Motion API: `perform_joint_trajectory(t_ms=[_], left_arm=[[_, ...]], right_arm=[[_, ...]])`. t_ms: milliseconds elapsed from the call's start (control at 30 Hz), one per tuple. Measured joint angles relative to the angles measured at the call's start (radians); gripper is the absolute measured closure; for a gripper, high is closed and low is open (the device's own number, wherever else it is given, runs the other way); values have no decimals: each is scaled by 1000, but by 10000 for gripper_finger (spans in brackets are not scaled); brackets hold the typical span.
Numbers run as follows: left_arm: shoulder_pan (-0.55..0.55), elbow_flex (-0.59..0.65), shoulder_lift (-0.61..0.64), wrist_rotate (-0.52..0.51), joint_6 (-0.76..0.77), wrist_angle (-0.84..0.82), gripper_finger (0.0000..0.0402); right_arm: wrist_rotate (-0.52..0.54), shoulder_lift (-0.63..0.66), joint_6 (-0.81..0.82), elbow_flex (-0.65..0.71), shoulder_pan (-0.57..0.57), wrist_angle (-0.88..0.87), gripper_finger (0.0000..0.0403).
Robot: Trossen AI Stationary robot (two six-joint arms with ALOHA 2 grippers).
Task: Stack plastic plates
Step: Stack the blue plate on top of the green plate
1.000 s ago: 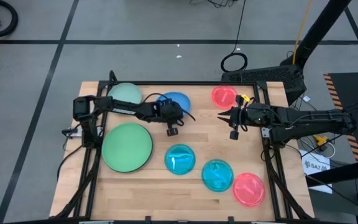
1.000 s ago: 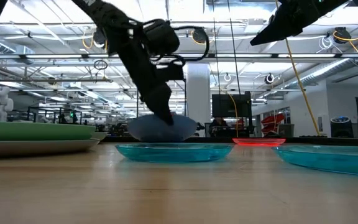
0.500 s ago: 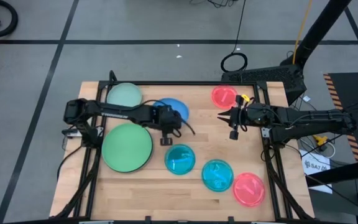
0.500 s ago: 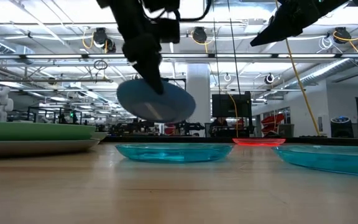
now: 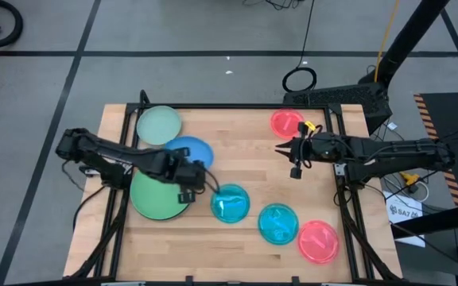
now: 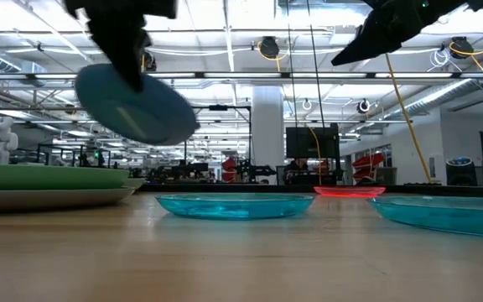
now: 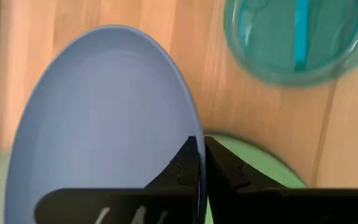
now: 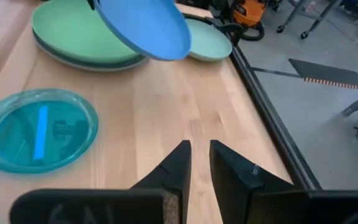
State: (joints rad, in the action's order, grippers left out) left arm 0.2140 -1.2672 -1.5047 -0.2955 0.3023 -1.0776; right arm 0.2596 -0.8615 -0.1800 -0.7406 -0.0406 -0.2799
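High view, left gripper (image 5: 188,189): clamped on round blue plastic plate (image 5: 188,151), lifted.
Stack: large green plate (image 5: 156,196) on partly hidden grey plate (image 8: 73,60).
Right gripper (image 5: 293,161): fingers slightly apart, empty.

Left gripper (image 5: 188,187) raised off the table over its left half, arm reaching in from the left edge, fingers (image 7: 185,163) clamped tight. Right gripper (image 5: 292,153) hovers high at right, jaws slightly apart, holding nothing.
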Motion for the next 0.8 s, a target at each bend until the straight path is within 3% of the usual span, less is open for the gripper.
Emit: perform_joint_trajectory(t_ms=[167,333,567,800], left_arm=[[98,117,68,-88,161,3,391],[184,204,81,-157,208,1,391],[269,311,80,-160,276,0,391],[295,316,81,-125,392,-48,382]], right_arm=[[0,-6,-15,0,0,25,348],[0,-6,-13,0,0,25,348],[0,-6,-14,0,0,30,348],[0,-6,-30,0,0,68,348]])
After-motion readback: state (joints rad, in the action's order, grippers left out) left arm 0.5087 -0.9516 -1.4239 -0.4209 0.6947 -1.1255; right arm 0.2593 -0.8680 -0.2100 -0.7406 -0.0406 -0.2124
